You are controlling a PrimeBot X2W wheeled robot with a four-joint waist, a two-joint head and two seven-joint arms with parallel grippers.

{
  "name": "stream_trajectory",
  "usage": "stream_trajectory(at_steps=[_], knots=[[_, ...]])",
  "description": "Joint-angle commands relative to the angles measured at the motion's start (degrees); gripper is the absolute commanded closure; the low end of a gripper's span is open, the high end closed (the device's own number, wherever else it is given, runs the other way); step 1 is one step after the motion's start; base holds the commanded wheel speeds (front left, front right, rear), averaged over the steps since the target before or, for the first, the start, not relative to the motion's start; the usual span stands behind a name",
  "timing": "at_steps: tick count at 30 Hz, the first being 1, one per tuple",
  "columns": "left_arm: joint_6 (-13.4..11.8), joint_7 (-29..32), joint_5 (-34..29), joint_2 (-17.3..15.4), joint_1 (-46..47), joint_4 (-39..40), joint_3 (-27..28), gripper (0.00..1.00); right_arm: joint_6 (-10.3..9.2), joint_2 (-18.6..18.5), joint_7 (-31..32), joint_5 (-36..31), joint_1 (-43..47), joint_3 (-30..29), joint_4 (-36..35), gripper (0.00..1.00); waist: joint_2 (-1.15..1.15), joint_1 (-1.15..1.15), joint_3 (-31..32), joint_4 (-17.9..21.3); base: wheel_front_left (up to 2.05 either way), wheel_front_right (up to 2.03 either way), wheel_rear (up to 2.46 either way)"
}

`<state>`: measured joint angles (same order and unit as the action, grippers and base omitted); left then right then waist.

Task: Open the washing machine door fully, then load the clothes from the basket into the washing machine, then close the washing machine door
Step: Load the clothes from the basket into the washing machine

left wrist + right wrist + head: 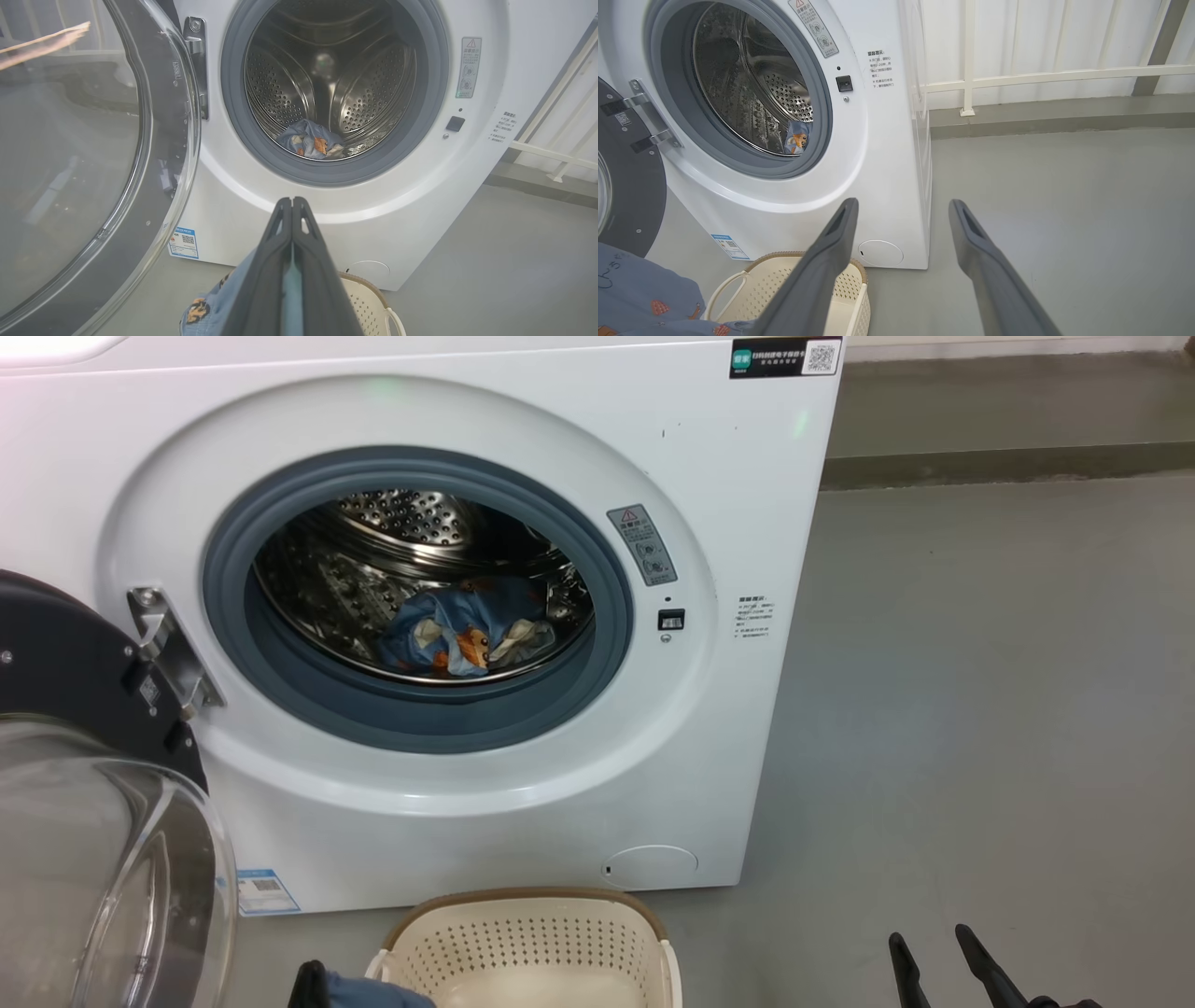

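Left wrist view, left hand (292, 205) clamped on cartoon-print garment (205, 310) before washing machine (420, 200), right hand (901, 207) spread apart.

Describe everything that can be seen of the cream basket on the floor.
The cream-white perforated plastic basket is a rounded rectangle with a brown woven-look rim and white loop side handles. It stands upright on the grey floor, close before the white washing machine. The inside that shows looks empty. Light-blue printed cloth overlaps its left edge; contact is unclear.

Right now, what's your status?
Left gripper shut on clothes by basket. Right gripper open, empty. Washing machine door open, one garment in drum. No obstruction seen.
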<state>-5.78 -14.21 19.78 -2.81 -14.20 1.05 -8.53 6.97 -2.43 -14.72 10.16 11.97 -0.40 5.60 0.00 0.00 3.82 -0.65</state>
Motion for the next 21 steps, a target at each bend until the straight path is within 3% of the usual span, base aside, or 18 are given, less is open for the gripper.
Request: stream_trajectory(at_steps=[1, 13, 21], knots=[[0.1, -0.8, -0.3, -0.1, 0.9, 1.8, 1.8, 1.00, 0.52, -0.5, -0.3, -0.5, -1.0, 1.3, -1.6, 0.00, 0.00, 0.00, -0.1, 0.0, 0.00, 0.00, 0.00], [0.3, -0.8, 0.2, -0.1, 1.4, 1.9, 1.5, 1.00, 0.52, -0.5, -0.3, -0.5, -1.3, 1.8, -1.6, 0.00, 0.00, 0.00, -0.9, 0.7, 0.00, 0.00, 0.00], [1.6, -0.4, 0.1, -0.2, 8.3, 1.9, -0.1, 1.00, 0.52, -0.5, -0.3, 0.9, -3.0, 3.0, -1.7, 0.00, 0.00, 0.00, -4.0, 3.5, 0.00, 0.00, 0.00]])
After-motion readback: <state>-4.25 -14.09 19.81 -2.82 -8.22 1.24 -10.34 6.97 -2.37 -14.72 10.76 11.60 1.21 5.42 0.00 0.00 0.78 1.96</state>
